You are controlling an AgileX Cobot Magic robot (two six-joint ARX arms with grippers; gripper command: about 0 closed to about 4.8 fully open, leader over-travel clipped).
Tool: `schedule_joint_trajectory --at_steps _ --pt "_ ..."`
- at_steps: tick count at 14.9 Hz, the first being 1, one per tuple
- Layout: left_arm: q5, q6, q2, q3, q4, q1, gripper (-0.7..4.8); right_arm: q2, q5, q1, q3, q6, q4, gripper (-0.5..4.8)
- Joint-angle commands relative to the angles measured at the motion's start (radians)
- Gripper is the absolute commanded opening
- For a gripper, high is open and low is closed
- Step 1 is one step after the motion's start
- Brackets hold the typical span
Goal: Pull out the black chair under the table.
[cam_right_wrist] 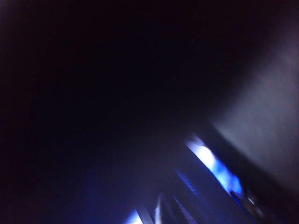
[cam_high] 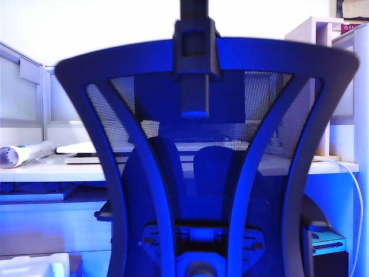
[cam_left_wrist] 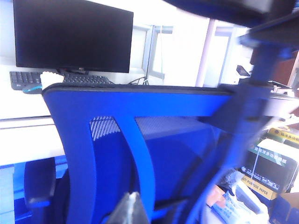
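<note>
While scanning from the left of the exterior frame, I see a rolled paper (cam_high: pixel 23 154) lying on the desk (cam_high: pixel 52 171). The black chair (cam_high: pixel 204 63) fills the centre, its back toward me, seat tucked under the desk. Left gripper: only a grey tip (cam_left_wrist: pixel 128 210) shows, fingers unreadable. Right gripper's view is dark; I cannot tell.

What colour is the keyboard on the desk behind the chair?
The keyboard is black, sitting below the dark monitor. It shows best in the left wrist view.
</note>
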Motion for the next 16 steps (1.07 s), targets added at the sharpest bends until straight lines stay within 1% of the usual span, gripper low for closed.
schedule_joint_trajectory --at_steps 1,4,8,9,10,12,13,14,16 --pt "-0.003 0.004 0.0 0.0 -0.003 0.001 -0.05 -0.104 0.033 0.001 0.028 0.169 0.081 -0.09" --pt "-0.012 0.004 0.0 -0.001 -0.003 0.001 -0.05 -0.172 0.047 0.0 0.028 0.156 0.012 -0.09" --pt "-0.028 0.004 0.0 0.0 -0.008 0.001 -0.05 -0.183 0.042 0.001 0.028 0.156 -0.081 -0.09" --pt "-0.029 0.004 0.0 0.0 -0.008 0.001 -0.05 -0.183 0.007 0.001 0.028 0.156 -0.104 -0.08" --pt "-0.028 0.004 0.0 0.0 -0.007 0.001 -0.05 -0.183 -0.026 0.001 0.028 0.156 -0.117 0.27" --pt "-0.029 0.004 0.0 0.0 -0.007 0.001 -0.05 -0.185 -0.027 0.001 0.028 0.158 -0.145 3.49" --pt "-0.029 0.004 0.0 0.0 -0.007 0.002 -0.05 -0.185 -0.021 0.0 0.028 0.157 -0.159 4.16" --pt "-0.028 0.004 0.0 0.0 -0.006 0.002 -0.05 -0.185 -0.011 0.0 0.028 0.156 -0.178 4.57" --pt "-0.029 0.005 0.0 0.0 -0.006 0.002 -0.05 -0.19 -0.012 0.0 0.028 0.156 -0.238 4.64"
